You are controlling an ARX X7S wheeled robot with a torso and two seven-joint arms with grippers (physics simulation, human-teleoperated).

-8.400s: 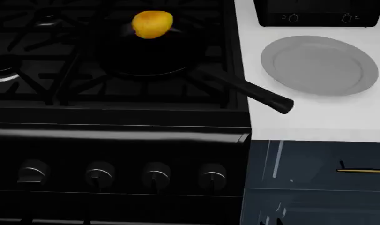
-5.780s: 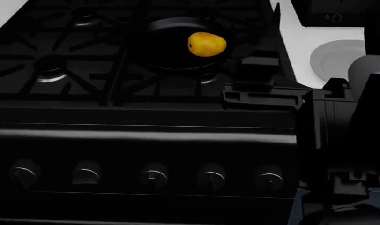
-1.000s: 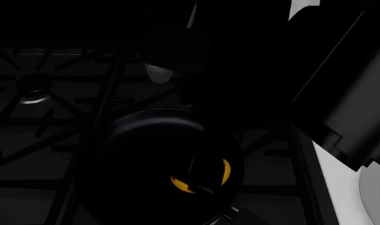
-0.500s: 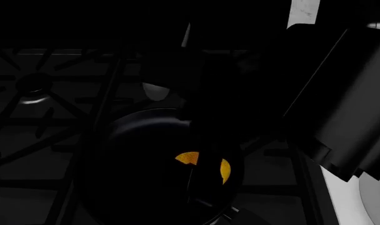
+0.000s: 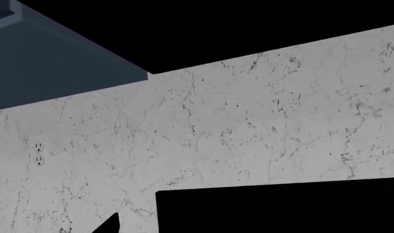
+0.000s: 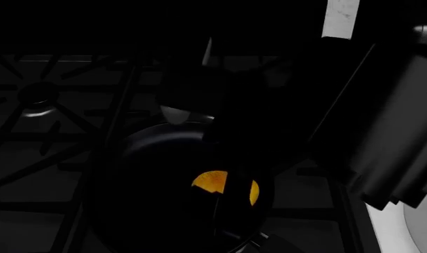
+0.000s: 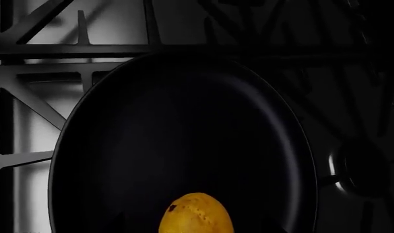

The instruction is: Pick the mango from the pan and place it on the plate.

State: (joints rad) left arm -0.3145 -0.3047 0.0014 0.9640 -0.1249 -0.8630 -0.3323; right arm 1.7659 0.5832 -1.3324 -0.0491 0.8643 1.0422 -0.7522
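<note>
- Right gripper (image 6: 224, 197): it is seen only as a black mass hanging over the pan in the head view, with dark parts crossing the mango. How far it is open, and whether anything is gripped, cannot be told; its fingers are not made out in either view.
- Left gripper: only a dark fingertip of it is shown. The left wrist view takes in a marbled wall (image 5: 262, 126), a blue-grey cabinet (image 5: 47, 63), a wall socket (image 5: 39, 154) and a large black object at the bottom.
- One mango (image 7: 195, 213) is counted. It lies on the floor of the pan, near the rim on the side nearest the wrist camera, and is cut off by the picture edge. In the head view only two orange slivers (image 6: 210, 182) are left uncovered by the arm.
- One pan (image 7: 183, 136) is counted, round and black, seated on the stove grates (image 7: 35, 97). Its handle cannot be picked out in the dark.
- One plate (image 6: 423, 226) is counted, seen only as a pale sliver at the edge of the head view, on the white counter to the robot's right of the stove.
- Deciding relation: the mango is judged to lie directly beneath the right gripper, so the right arm is by far the nearer. The fruit's long axis appears to run away from the wrist camera toward the pan's middle, though too little is shown for certainty.
- The step in hand is judged to be the reach or the closing on the fruit; contact cannot be confirmed. A carry to the robot's right would be needed afterwards.
</note>
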